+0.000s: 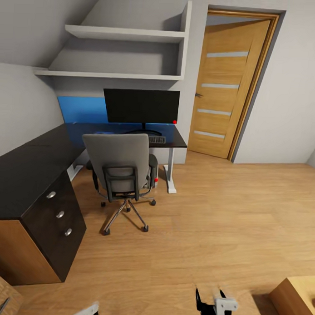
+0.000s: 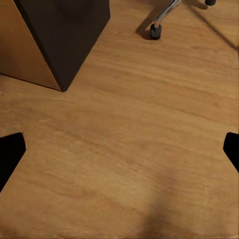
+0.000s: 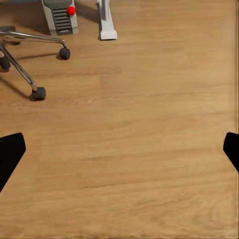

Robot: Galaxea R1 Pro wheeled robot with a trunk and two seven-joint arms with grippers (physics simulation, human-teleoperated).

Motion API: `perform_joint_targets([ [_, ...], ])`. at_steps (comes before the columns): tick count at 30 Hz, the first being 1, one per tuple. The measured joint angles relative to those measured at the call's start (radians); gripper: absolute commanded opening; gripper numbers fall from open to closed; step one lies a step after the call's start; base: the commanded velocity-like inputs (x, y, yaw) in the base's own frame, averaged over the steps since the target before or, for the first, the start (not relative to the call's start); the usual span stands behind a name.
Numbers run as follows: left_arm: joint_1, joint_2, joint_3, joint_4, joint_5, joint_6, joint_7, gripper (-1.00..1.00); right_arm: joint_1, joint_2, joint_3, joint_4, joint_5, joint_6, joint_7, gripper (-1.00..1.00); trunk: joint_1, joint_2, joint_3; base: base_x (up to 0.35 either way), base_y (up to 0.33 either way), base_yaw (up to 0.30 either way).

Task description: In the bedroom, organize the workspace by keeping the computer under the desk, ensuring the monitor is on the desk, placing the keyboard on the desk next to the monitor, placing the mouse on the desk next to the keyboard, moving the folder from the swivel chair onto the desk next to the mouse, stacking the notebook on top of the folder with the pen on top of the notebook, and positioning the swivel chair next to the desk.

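1. The desk (image 1: 178,141) is a dark, glossy slab on white legs, set against a blue wall panel under two plain white shelves (image 1: 125,34).
2. On the desk stands the monitor (image 1: 141,106), a flat black rectangle on a thin curved foot; a small red dot shows at its lower corner nearest the door.
3. The keyboard (image 1: 156,139) lies on the desk just in front of the monitor's foot, a low dark strip with pale keys.
4. The chair (image 1: 118,167) is drawn up in front of the desk with its grey padded back to me, on a chrome star base with black castors. I cannot see what is on its seat.
5. The computer (image 1: 153,168), a grey ribbed box with a red button, stands on the floor under the desk, half hidden by the chair.
6. Beside the desk runs a long black-topped cabinet (image 1: 55,217) with round metal knobs and wood-toned sides.
7. Past the desk's far end is a honey-coloured wooden door (image 1: 226,87) with frosted strips.
8. The floor (image 1: 209,223) is warm wood plank, well short of the desk where the arms hang.
9. The left gripper (image 2: 119,149) has its dark fingers spread wide over bare planks, holding nothing.
10. The right gripper (image 3: 119,149) is likewise spread wide and empty.
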Motion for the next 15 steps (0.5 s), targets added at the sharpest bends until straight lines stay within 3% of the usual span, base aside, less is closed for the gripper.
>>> perform_joint_targets([
  [3,0.033,0.003,0.001,0.0,0.001,-0.04,0.0,1.0,0.042,-0.013,-0.001,0.0,-0.001,-0.053,0.0,1.0,-0.012,0.021,0.009,0.0,0.0,0.0],
  [5,0.094,0.013,0.006,0.001,0.006,-0.083,0.0,1.0,0.103,-0.046,-0.004,0.001,-0.007,-0.098,-0.006,1.0,-0.019,0.035,0.015,0.0,0.0,0.0],
  [11,0.173,0.029,0.003,0.0,0.001,-0.183,0.001,1.0,0.201,-0.063,0.001,0.001,-0.005,-0.12,-0.015,1.0,-0.042,0.077,0.034,0.0,0.0,0.0],
  [15,0.221,0.026,-0.003,0.0,-0.005,-0.245,0.0,1.0,0.24,-0.065,0.002,0.002,-0.055,-0.12,-0.015,1.0,-0.058,0.105,0.047,0.0,0.0,0.0],
])
